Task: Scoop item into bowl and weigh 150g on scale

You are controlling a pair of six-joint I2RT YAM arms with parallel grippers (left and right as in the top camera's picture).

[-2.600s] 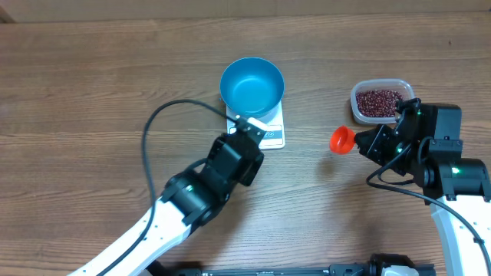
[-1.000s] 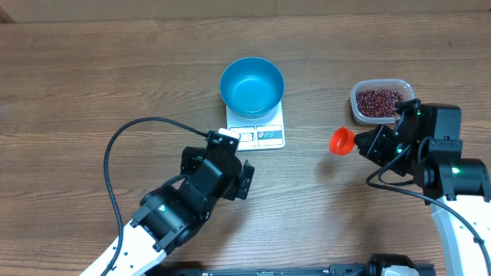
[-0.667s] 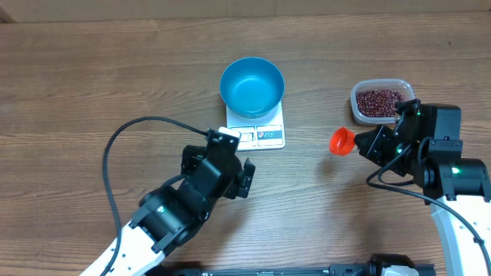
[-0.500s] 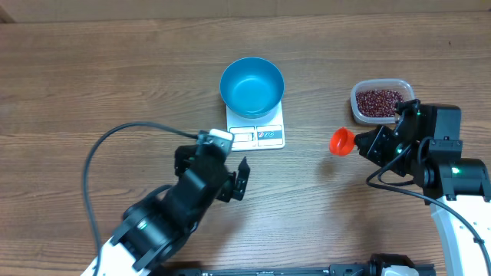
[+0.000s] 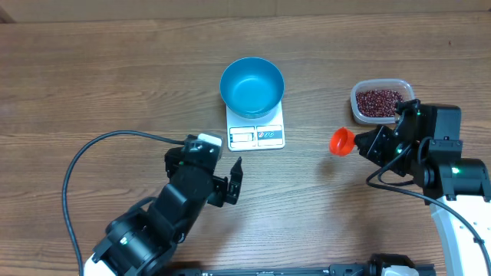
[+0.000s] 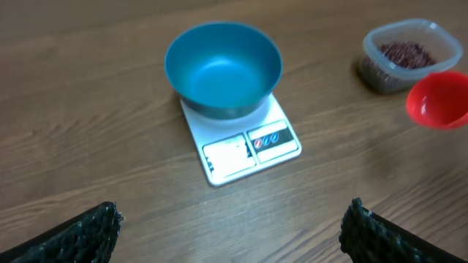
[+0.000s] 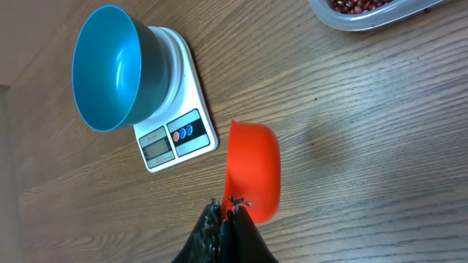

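Step in hand: first scoop, not yet begun.
- Bowl (image 5: 252,87): empty, on scale (image 5: 257,135), far centre.
- Beans (image 5: 377,101): in tub (image 5: 381,81), far right.
- Right gripper (image 7: 228,212): clamped on the handle of the empty red scoop (image 5: 341,141), between scale and tub.
- Left gripper (image 6: 230,230): fingers wide apart, holding nothing, near left of the scale.

Next move: likely lift the scoop over the tub rim, then dip it. There is bare table (image 5: 92,77) all round.

Blue bowl (image 5: 252,86); white scale (image 5: 257,136); maroon beans (image 5: 377,101); red scoop (image 5: 341,141).

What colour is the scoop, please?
The scoop is orange-red, clearest in the right wrist view.
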